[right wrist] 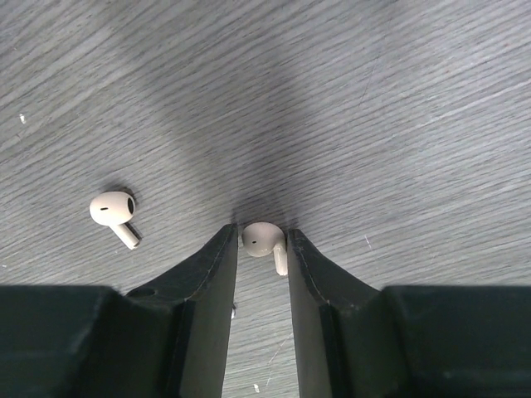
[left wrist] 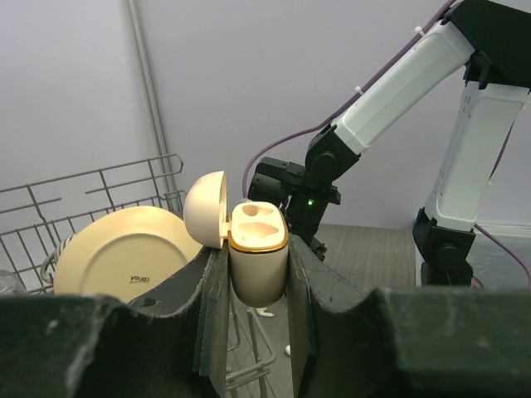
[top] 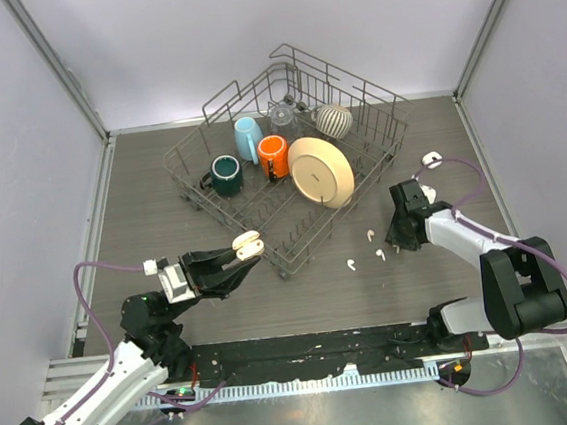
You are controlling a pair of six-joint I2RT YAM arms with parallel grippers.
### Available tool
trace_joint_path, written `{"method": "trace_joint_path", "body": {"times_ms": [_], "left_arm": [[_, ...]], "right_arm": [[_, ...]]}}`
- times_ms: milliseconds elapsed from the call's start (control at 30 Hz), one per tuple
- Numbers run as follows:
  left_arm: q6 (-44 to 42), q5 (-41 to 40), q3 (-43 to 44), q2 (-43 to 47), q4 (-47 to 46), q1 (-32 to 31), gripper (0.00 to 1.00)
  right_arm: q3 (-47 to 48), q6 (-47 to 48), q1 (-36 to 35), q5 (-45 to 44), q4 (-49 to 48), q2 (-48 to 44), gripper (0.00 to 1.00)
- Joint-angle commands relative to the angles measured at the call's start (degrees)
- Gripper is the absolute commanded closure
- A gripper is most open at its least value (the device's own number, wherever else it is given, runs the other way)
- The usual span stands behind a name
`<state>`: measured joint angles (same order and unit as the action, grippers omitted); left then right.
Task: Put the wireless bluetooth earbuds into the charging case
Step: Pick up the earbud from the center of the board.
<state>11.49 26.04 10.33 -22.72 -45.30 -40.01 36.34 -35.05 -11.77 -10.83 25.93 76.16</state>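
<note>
**A:** Left claw (left wrist: 258,274)?

**B:** Clamped tight on the charging case (left wrist: 257,257), which it holds upright off the table (top: 142,206). The lid (left wrist: 205,209) is flipped open. The wrist cam shows two moulded sockets on top. The top cam gives only a cream blob at the fingertips, near the dish rack (top: 287,268) corner.

**A:** Right claw (right wrist: 262,249)?

**B:** Down at the table, with the jaws drawn in to a narrow gap on one earbud (right wrist: 264,239) at the very tips. The bud is against one finger and the stem against the other, and it looks to rest on the wood. A second earbud (right wrist: 114,211) lies loose off to one side, apart.

**A:** Top cam agree?

**B:** Partly. It shows three loose earbuds (top: 380,254) on the table between the rack and the right claw, more than the wrist cam's narrow view takes in. From above, the claw hides most of the gripped one. I can't match the second earbud to any of the three.

**A:** Anything else unclear?

**B:** There's a small white thing (top: 431,160) by the cable beyond the right arm, too small to identify. The left wrist cam cuts off the rack at the frame edge. The mugs (top: 274,156) show only from above.
</note>
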Motion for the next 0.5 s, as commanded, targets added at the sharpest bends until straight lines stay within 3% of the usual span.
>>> {"method": "trace_joint_path", "body": {"times_ms": [0,167,300,467], "left_arm": [[-0.50,-0.91,0.92,0.40,-1.20,-0.16,1.00],[-0.50,-0.91,0.83,-0.13,-1.81,-0.07,1.00],[-0.41,-0.82,0.75,-0.92,-2.69,-0.16,1.00],[-0.32,-0.73,0.83,-0.84,-2.60,-0.16,1.00]], "right_arm": [[0.40,1.56,-0.01,-0.60,0.43,1.89,0.68],[-1.35,-2.28,-0.01,1.50,-0.09,-0.13,0.69],[-5.65,-9.15,-0.09,2.13,-1.67,-4.43,0.62],[-6.63,-10.83,-0.36,1.25,-1.59,-7.17,0.57]]}}
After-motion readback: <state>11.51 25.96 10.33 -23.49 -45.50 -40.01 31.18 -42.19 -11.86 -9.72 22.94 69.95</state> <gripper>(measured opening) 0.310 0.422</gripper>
